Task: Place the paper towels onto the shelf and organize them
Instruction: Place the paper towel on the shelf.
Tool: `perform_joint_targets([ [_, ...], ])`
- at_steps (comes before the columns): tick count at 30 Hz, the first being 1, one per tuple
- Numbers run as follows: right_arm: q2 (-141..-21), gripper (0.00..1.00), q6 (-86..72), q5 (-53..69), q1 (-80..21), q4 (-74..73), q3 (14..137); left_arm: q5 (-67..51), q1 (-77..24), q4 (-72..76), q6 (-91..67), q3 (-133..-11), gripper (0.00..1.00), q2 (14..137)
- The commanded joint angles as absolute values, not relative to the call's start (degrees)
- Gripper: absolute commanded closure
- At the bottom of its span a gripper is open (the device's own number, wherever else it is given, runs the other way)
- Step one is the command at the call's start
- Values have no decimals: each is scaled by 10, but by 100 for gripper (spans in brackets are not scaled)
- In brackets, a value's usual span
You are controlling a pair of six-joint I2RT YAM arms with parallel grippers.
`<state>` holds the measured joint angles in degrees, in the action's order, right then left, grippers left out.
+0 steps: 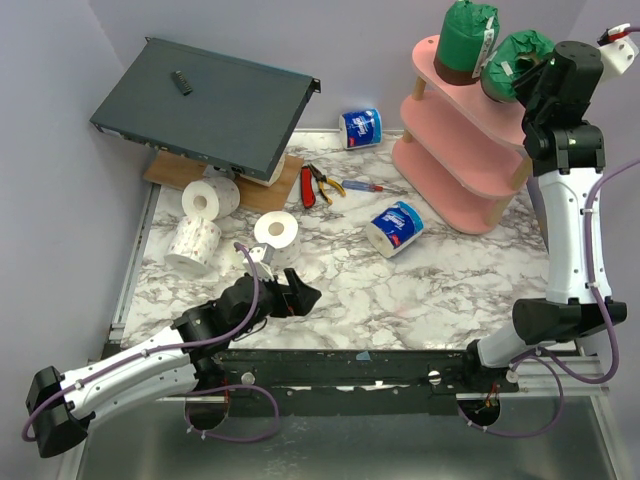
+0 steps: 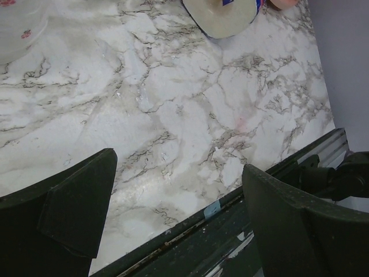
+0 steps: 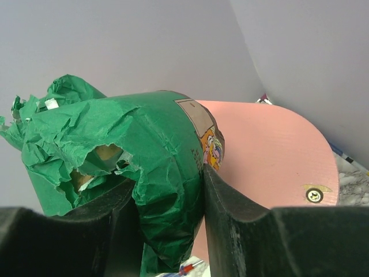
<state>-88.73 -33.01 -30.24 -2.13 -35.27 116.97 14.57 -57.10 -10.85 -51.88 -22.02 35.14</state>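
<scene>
The pink shelf [image 1: 470, 150] stands at the right rear. One green-wrapped paper towel roll [image 1: 465, 40] stands upright on its top board. My right gripper [image 1: 522, 78] is opening around a second green roll [image 1: 512, 62] above the top board's right end. The right wrist view shows this torn green roll [image 3: 150, 138] between the fingers [image 3: 230, 208], with the pink board [image 3: 271, 156] just behind. Two blue-and-white rolls [image 1: 361, 128] [image 1: 397, 228] and three white rolls [image 1: 210, 198] [image 1: 194, 243] [image 1: 277, 232] lie on the marble table. My left gripper [image 1: 300, 297] [image 2: 179, 164] hovers open near the front edge, holding nothing.
A dark grey metal box [image 1: 205, 105] rests tilted on a wooden board [image 1: 275, 188] at the back left. Yellow-and-black-handled pliers [image 1: 318, 184] and a small screwdriver [image 1: 365, 187] lie mid-table. A black rail [image 2: 230, 231] runs along the table's near edge under my left gripper.
</scene>
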Motion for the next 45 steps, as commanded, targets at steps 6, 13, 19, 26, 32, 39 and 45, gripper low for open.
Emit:
perform_joint_targets([
  [6,-893,60,-348,-283,-13,-303,1156,134,-567,-103,-511,-221,6,355],
  [13,-893,59,-350,-276,-11,-301,1146,128,-565,-101,-510,-222,6,362],
  [19,-897,55,-351,-272,-11,-305,1146,126,-565,-99,-510,-220,6,364],
  [26,-900,49,-353,-272,-11,-306,1144,125,-565,-98,-509,-219,6,364],
  [32,-906,42,-354,-266,-10,-311,1153,122,-564,-94,-508,-221,6,370],
  [39,-907,27,-353,-260,-10,-317,1168,121,-564,-92,-506,-222,6,373],
  [45,-894,22,-352,-254,-10,-317,1172,118,-564,-92,-503,-227,6,377],
])
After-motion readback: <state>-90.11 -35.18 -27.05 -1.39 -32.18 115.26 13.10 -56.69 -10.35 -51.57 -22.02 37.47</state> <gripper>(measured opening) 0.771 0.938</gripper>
